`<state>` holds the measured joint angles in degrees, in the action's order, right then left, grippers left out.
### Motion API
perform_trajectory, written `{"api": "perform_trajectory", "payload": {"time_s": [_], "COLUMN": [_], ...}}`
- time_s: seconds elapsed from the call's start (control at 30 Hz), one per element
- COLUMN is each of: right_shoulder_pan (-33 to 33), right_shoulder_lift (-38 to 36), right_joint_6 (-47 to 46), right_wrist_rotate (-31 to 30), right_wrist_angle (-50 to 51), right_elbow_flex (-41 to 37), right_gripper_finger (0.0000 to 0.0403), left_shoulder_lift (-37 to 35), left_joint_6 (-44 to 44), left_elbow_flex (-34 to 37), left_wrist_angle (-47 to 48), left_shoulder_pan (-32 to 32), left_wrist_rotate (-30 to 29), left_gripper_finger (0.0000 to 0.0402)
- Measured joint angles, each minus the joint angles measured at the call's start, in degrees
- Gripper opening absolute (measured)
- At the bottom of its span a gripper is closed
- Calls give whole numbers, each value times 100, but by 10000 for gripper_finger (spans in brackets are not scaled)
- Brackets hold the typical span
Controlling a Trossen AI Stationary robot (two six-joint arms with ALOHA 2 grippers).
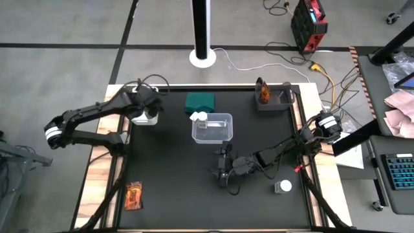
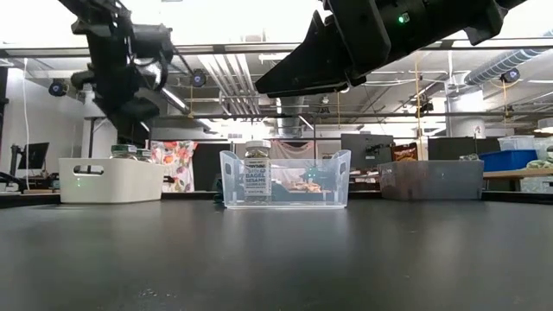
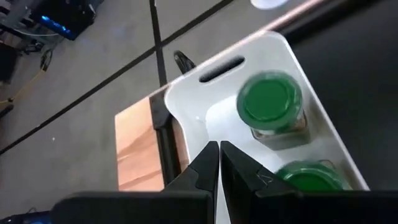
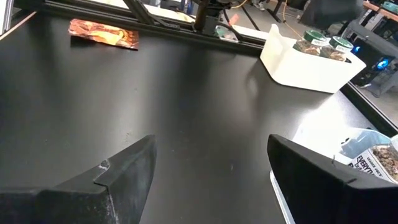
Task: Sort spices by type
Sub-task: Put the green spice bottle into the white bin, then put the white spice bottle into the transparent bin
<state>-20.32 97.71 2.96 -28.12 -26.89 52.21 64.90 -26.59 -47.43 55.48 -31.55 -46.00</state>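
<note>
Two green-lidded jars (image 3: pixel 270 99) (image 3: pixel 308 177) stand in the white bin (image 1: pixel 143 118) at the far left. My left gripper (image 3: pixel 219 155) is shut and empty, above that bin. A white-lidded jar (image 1: pixel 199 117) stands in the clear bin (image 1: pixel 212 128). A second white-lidded jar (image 1: pixel 283 187) stands on the table at the near right. One orange-red packet (image 1: pixel 134 194) lies flat at the near left, and another (image 1: pixel 262 90) stands in the grey bin (image 1: pixel 277 100). My right gripper (image 1: pixel 223 171) is open and empty above the mat, near the clear bin.
A dark green square block (image 1: pixel 200 101) lies behind the clear bin. The black mat (image 1: pixel 181 188) is bare between the packet and my right gripper. Wooden table edges run along both sides, and a frame post (image 4: pixel 205 15) stands by the left edge.
</note>
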Motion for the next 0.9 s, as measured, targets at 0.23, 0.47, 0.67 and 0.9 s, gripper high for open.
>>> {"api": "perform_trajectory", "payload": {"time_s": [0.23, 0.47, 0.67, 0.9], "right_shoulder_pan": [-1, 23, 55, 48], "right_shoulder_lift": [0, 0, -60, -492], "right_joint_6": [1, -45, -216, -638], "right_wrist_rotate": [0, -57, -68, -352], "right_wrist_angle": [43, 237, 503, 1298], "right_elbow_flex": [0, 0, 0, 0], "right_gripper_finger": [303, 289, 274, 261], "left_shoulder_lift": [-446, -882, -843, -522], "left_joint_6": [18, -329, -954, -1630], "left_elbow_flex": [-383, -21, 41, 48], "left_wrist_angle": [-135, -1161, -1273, -1262], "left_shoulder_pan": [685, 2844, 4890, 6331], "left_wrist_rotate": [2, -313, -1463, -1967], "left_gripper_finger": [0, 0, 0, 0]}}
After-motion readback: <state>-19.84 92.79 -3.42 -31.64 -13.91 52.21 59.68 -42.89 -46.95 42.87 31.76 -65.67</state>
